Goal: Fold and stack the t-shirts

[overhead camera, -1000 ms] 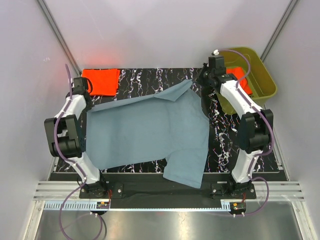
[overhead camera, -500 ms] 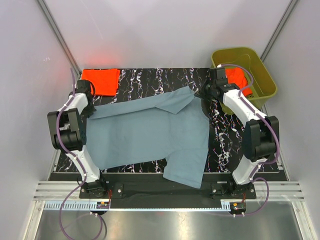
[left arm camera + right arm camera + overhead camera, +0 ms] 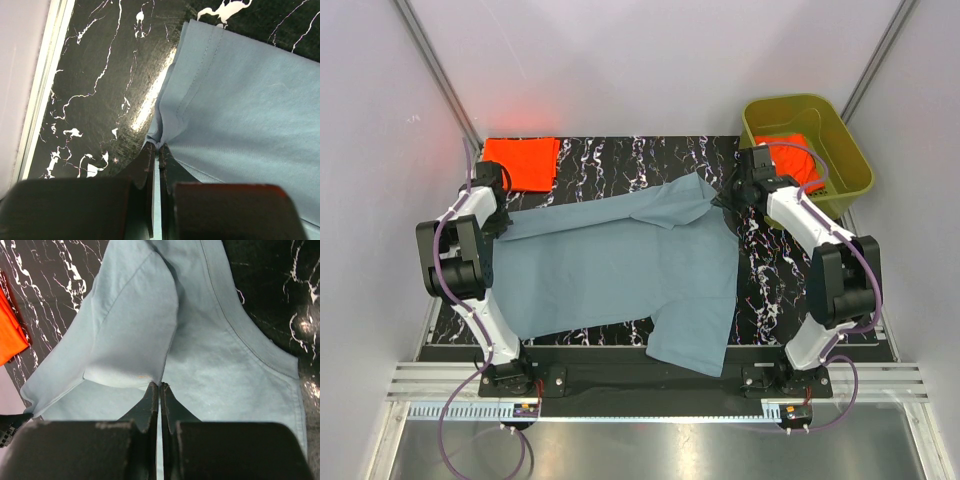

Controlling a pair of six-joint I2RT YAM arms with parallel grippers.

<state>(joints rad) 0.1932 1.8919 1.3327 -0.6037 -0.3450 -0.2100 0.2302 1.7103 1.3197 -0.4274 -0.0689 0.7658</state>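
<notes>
The large blue-grey t-shirt (image 3: 620,265) lies spread over the black marbled table (image 3: 620,155), one sleeve hanging over the near edge. My left gripper (image 3: 498,222) is shut on the shirt's far left corner; in the left wrist view the cloth (image 3: 240,100) is pinched at the fingertips (image 3: 158,146). My right gripper (image 3: 725,197) is shut on the shirt's far right edge; in the right wrist view the cloth (image 3: 140,335) bunches at the fingertips (image 3: 159,385). A folded orange-red t-shirt (image 3: 521,163) lies at the far left. Another orange-red t-shirt (image 3: 796,158) lies in the tub.
The olive-green plastic tub (image 3: 840,145) stands at the far right, just beyond my right arm. Grey walls close in on both sides. A metal rail (image 3: 650,380) runs along the near edge by the arm bases.
Both grippers have lowered with the shirt's far edge. The right gripper moved nearer, pulling the folded far corner out flatter. The left gripper shifted slightly.
</notes>
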